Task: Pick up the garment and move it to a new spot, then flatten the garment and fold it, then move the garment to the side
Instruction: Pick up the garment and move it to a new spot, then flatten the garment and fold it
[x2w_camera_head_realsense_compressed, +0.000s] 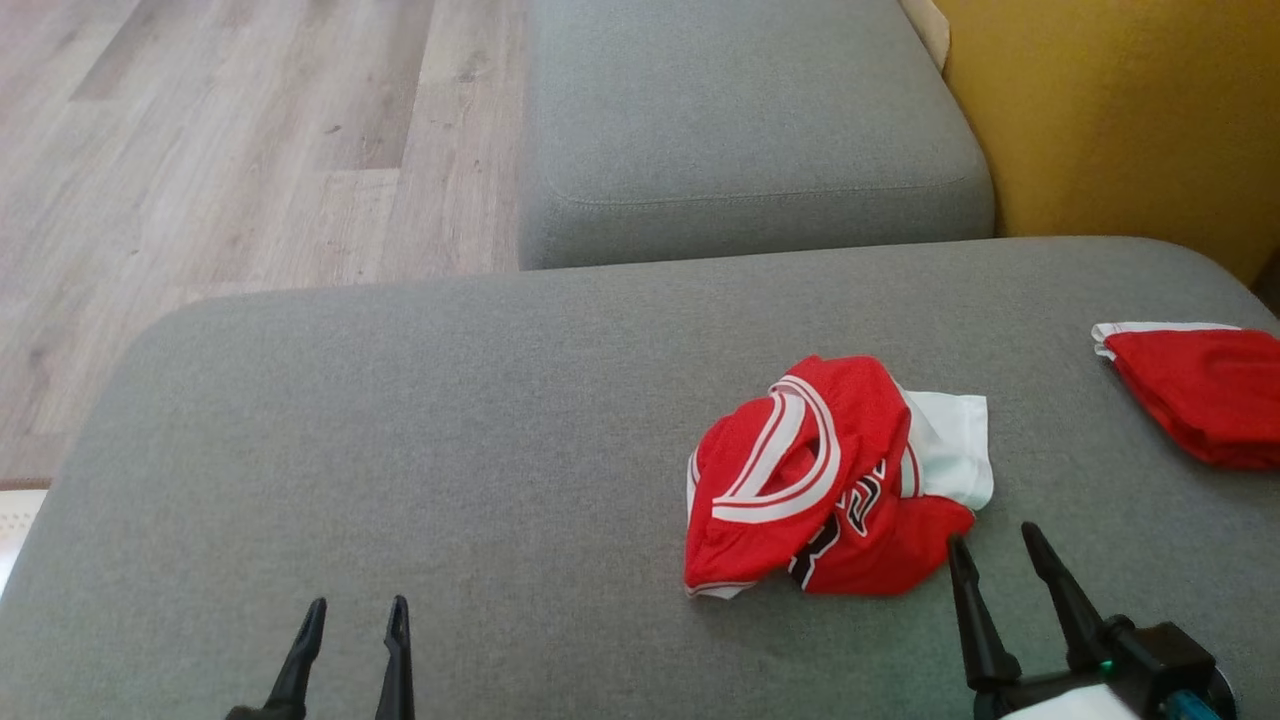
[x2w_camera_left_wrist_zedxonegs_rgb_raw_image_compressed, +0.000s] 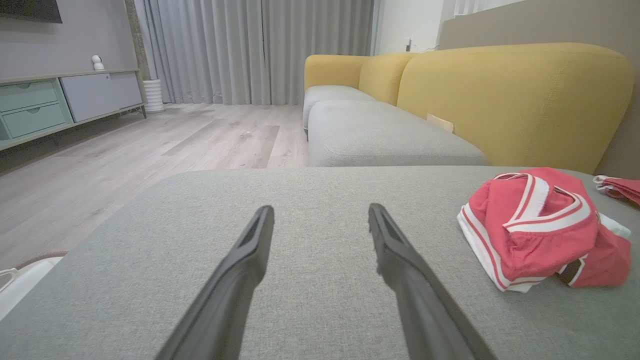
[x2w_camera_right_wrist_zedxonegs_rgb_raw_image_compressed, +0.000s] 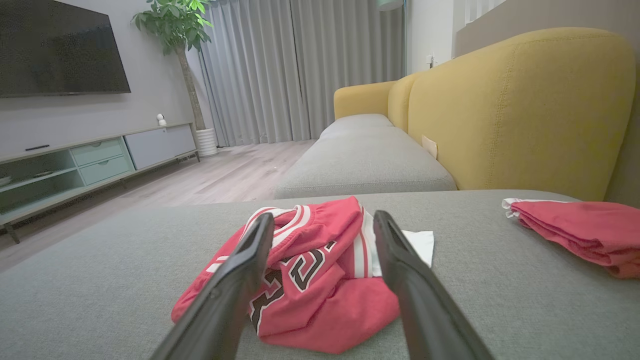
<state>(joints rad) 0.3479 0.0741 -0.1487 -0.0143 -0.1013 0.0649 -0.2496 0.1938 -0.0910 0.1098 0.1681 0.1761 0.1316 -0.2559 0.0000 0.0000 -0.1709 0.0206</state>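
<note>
So the crumpled red-and-white mesh jersey (x2w_camera_head_realsense_compressed: 830, 480) sits in a heap on the big grey woven sofa cushion (x2w_camera_head_realsense_compressed: 450, 450), right of centre and toward the robot's edge. The key thing for the pick-up: it lies just ahead of the right hand (x2w_camera_head_realsense_compressed: 993, 535) and a touch to its left. The fingertips stop just beside the heap's near right corner without touching it. In the right wrist view the bundle sits almost dead centre between the two dark fingers, so that arm looks lined up for it. The left hand (x2w_camera_head_realsense_compressed: 359, 602) is well apart from the jersey, way over on the left above bare cushion. Both hands are spread wide and hold nothing.

The heap has no real long axis. It's a roundish lump, a bit wider across than deep. The fabric looks thin, floppy and slightly shiny. A curved white-and-red striped band loops across the top, black letters with white outlines show on the near side, and a flat white flap pokes out at the far right. It will probably sag and unfurl when lifted.

The cushion is a coarse weave with soft rounded edges. A folded red garment (x2w_camera_head_realsense_compressed: 1205, 400) lies near the right edge, beside the mustard-yellow backrest (x2w_camera_head_realsense_compressed: 1120, 110).
</note>
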